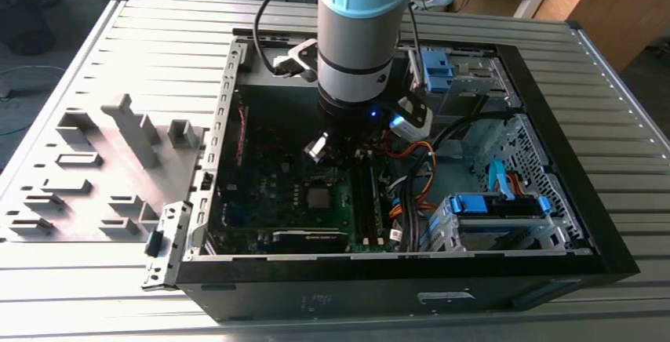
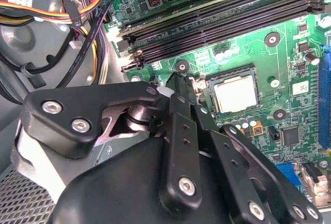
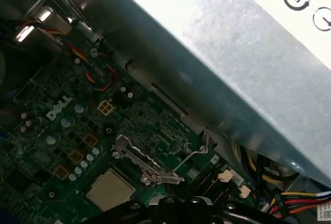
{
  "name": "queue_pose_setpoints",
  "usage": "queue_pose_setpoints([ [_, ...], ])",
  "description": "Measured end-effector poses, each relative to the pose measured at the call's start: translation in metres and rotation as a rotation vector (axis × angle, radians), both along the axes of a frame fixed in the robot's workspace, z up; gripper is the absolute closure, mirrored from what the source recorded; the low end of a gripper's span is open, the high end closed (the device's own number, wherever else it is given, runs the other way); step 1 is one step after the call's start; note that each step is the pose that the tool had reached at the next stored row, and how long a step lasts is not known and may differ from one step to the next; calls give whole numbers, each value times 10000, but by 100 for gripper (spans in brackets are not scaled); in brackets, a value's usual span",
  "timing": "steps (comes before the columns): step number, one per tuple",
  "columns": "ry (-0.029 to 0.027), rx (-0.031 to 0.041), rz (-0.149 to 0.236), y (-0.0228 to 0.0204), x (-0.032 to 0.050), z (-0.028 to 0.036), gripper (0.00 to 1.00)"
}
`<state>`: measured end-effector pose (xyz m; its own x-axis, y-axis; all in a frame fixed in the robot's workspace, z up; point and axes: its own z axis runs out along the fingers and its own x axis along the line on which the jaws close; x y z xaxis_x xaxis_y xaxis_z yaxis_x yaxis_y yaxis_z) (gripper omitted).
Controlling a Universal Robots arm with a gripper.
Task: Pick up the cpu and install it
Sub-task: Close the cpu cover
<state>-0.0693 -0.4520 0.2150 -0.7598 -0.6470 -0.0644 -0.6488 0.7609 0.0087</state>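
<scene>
Down inside the open computer case [image 1: 366, 287], the cpu [image 2: 236, 93] already lies flat in the socket [image 2: 231, 71] on the green motherboard [image 2: 289, 53], just beside the long dark memory slots [image 2: 222, 19]. I judge the picking up and setting down as done: the chip sits square within the socket's dark border, not tilted and not overhanging any edge that I can see.

What seems left is the locking. In the first wrist view the metal retaining frame [image 3: 142, 162] stands hinged up beside the chip, with its thin wire lever [image 3: 194, 149] raised, so nothing presses the cpu down yet.

The gripper [image 2: 178, 87] hangs low over the board, its tip just beside the socket on the hinge side, apart from the chip. Its jaws are together, and I see nothing carried in them.

The cpu itself is a small thin square with a pale silver-grey metal top, smooth and faintly shiny, catching the light evenly in both wrist views.
</scene>
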Motion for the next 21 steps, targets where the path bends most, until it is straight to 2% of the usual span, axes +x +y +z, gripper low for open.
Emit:
queue_pose_setpoints([
  [13, 5, 1, 315, -34, 1, 10, 89],
  [21, 36, 0, 583, -51, 3, 10, 89],
])
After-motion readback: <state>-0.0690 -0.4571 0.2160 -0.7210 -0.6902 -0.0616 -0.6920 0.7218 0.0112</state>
